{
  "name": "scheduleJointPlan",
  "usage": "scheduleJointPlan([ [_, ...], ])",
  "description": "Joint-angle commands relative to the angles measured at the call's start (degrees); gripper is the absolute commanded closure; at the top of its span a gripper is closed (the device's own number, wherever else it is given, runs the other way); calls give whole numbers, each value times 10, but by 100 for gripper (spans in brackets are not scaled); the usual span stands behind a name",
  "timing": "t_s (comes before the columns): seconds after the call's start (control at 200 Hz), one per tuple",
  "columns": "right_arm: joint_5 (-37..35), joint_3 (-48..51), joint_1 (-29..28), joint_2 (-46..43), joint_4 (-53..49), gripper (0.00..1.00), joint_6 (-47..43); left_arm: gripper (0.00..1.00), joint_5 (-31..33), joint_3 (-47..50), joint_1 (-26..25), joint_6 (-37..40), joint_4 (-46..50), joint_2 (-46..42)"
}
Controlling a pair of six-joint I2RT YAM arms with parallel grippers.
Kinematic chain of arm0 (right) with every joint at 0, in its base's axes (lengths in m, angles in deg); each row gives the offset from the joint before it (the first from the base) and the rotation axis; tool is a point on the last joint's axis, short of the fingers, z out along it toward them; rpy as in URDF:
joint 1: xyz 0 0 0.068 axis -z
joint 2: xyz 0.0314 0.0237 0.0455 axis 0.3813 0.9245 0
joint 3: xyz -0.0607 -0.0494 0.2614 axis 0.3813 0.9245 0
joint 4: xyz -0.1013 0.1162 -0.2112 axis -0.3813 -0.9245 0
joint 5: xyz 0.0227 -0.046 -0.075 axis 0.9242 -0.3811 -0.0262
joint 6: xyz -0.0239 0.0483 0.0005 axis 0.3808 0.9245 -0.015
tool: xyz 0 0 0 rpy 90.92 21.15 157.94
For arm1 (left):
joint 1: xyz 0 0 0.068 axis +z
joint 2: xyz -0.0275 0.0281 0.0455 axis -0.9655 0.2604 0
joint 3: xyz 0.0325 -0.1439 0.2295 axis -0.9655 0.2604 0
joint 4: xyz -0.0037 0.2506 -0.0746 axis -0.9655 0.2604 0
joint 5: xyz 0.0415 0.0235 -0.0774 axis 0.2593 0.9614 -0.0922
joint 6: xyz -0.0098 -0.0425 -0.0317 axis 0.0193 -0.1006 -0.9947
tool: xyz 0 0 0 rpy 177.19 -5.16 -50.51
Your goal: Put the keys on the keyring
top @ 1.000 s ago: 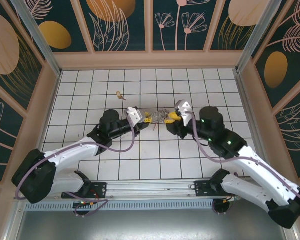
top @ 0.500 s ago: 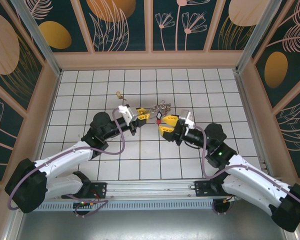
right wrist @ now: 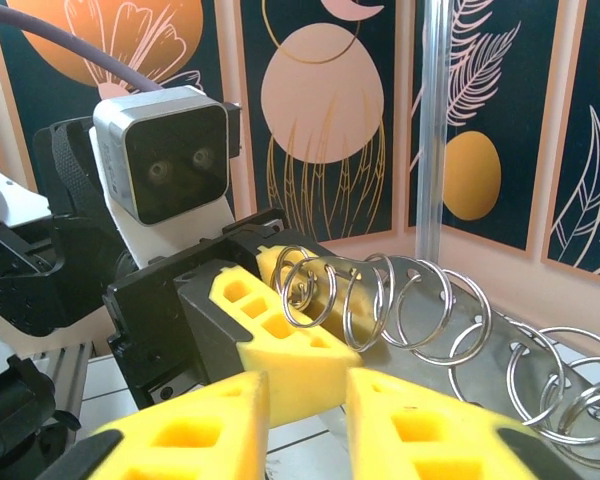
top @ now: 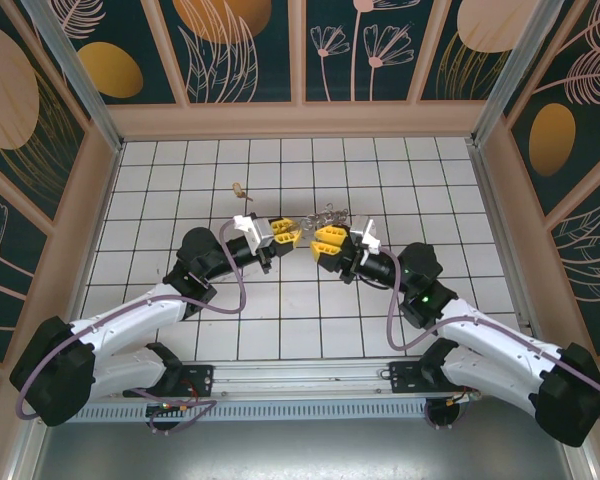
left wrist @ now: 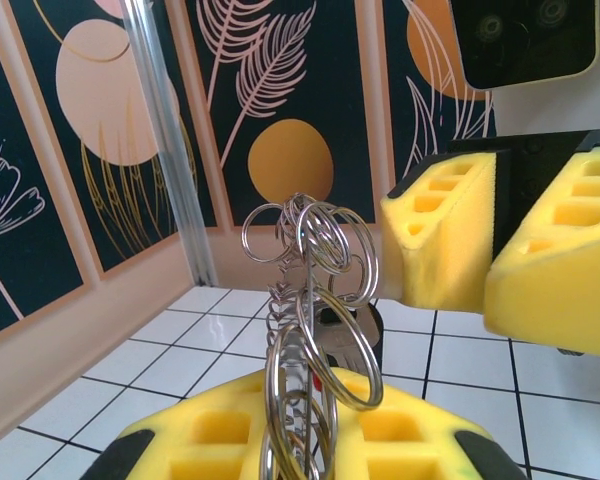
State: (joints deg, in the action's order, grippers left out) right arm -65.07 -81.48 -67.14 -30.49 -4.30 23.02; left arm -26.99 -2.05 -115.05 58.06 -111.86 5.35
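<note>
Silvery keyring (left wrist: pixel 300 310) between left fingers (left wrist: pixel 405 440).

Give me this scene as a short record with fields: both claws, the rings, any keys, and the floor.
left claw: shut on the ring chain
right claw: jaws slightly apart, nothing between them, facing the left claw
ring chain: linked silver split rings, one end in the left claw
key on chain: one silvery key hanging among the rings
loose item: small, brass-coloured, on the tiles beyond and left of the claws; probably a key
floor: white tiles, dark grout
</note>
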Motion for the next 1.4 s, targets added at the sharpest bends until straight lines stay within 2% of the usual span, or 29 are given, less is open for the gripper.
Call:
scheduleJointPlan([
  [0.0, 4, -3, -3, 4, 41, 74, -4, 100, -11, 4, -4, -9, -57, 2],
  [0.245, -8, -5, -4, 10, 44, 70, 5, 100, -15, 9, -8, -3, -67, 5],
  [0.531, -6, -12, -4, 21, 51, 70, 15, 100, -16, 13, -10, 1, -74, 4],
  [0.771, 7, -17, -4, 20, 55, 77, 16, 100, -5, 12, -12, 2, -74, 9],
  [1.396, -28, -25, -4, 36, 46, 77, 27, 100, 8, 19, -16, 13, -74, 12],
])
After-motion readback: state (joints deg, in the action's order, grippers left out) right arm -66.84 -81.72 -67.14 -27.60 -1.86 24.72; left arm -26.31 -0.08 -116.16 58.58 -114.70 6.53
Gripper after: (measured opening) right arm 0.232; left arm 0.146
